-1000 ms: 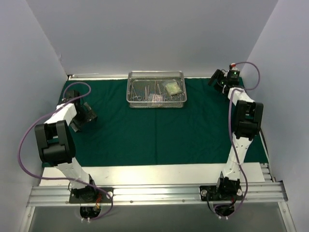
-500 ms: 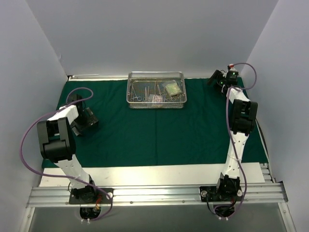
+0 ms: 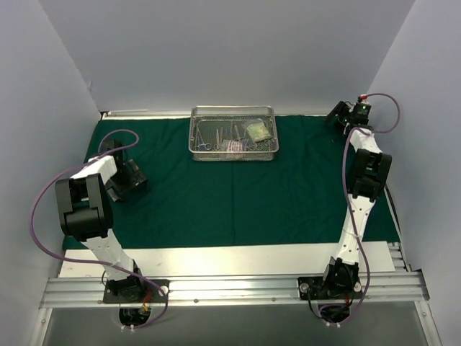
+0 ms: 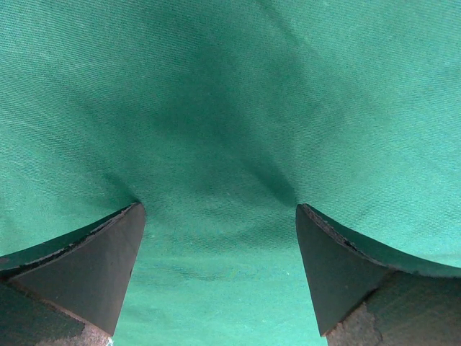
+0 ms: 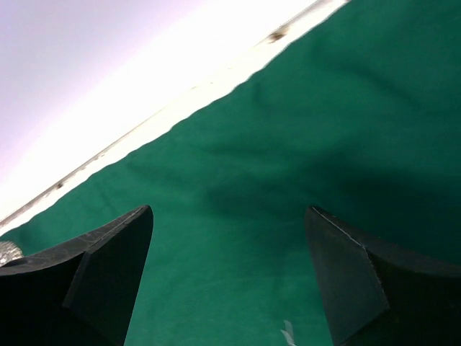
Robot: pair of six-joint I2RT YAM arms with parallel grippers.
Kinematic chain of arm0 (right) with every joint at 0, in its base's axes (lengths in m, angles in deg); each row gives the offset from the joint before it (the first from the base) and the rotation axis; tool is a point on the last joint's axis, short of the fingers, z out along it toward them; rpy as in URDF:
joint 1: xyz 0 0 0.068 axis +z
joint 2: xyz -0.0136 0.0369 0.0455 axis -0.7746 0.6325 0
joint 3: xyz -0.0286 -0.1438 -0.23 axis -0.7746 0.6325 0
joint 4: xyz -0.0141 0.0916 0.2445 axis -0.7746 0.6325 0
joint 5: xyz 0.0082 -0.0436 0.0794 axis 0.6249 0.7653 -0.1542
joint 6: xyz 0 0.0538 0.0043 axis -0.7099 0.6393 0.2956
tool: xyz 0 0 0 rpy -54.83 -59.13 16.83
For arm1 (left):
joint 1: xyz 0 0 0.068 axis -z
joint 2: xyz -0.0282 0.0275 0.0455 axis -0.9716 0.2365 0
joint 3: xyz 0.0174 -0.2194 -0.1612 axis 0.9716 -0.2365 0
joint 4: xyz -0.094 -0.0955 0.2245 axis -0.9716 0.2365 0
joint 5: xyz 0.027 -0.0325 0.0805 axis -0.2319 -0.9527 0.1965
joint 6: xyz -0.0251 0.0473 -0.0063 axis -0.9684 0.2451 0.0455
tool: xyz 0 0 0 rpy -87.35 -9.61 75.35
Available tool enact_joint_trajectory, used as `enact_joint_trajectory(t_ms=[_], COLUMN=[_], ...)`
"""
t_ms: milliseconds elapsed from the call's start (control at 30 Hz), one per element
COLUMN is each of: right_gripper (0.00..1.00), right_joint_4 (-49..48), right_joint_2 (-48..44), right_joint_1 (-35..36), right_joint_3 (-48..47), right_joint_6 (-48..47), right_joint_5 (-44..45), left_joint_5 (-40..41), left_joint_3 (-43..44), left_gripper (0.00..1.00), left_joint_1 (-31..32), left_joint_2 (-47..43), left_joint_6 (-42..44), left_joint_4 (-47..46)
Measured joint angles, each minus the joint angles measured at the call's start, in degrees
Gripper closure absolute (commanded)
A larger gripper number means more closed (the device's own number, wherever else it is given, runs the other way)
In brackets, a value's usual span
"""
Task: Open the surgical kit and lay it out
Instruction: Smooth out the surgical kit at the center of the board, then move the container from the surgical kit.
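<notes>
Robotics lab test booth. Plain pale grey wall panels on three sides; white-and-black left robot arm and right robot arm bolted to silver aluminium rail; white desk draped with dark green cloth, silver wire-mesh tray of steel instruments.

Dark green cloth, silver mesh tray, one packet seemingly yellowish-green.

Green cloth fills the whole view, its weave fine and its surface gently rumpled, with a darker shadowed patch in the middle. The left end effector stands spread wide, its two dark fingers rising from the bottom corners with only cloth between them.
</notes>
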Motion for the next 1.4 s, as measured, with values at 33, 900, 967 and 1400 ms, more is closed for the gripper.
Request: enact_joint_trajectory(t_ms=[33, 900, 967, 1400], right_gripper=[0.18, 0.25, 0.28, 0.53], right_joint_4=[0.6, 11.5, 13.1, 19.0], right_joint_2=[0.0, -34.9, -35.3, -31.3], right_joint_1=[-0.3, 13.6, 16.9, 28.0], right_joint_3=[-0.3, 24.2, 24.3, 24.5], right_joint_6=[-0.1, -5.1, -5.1, -4.4], right_joint_5=[0.3, 14.1, 14.0, 14.8], left_joint_5=[0.0, 1.5, 1.5, 1.5], left_joint_3=[0.0, 9.7, 11.3, 23.3], left_gripper=[0.04, 0.06, 0.06, 0.02], left_joint_1=[0.0, 5.7, 7.8, 19.6], left_joint_2=[0.0, -8.9, -8.9, -2.3], left_joint_6=[0.0, -0.4, -0.4, -1.0], left_joint_4=[0.0, 5.4, 5.4, 5.0])
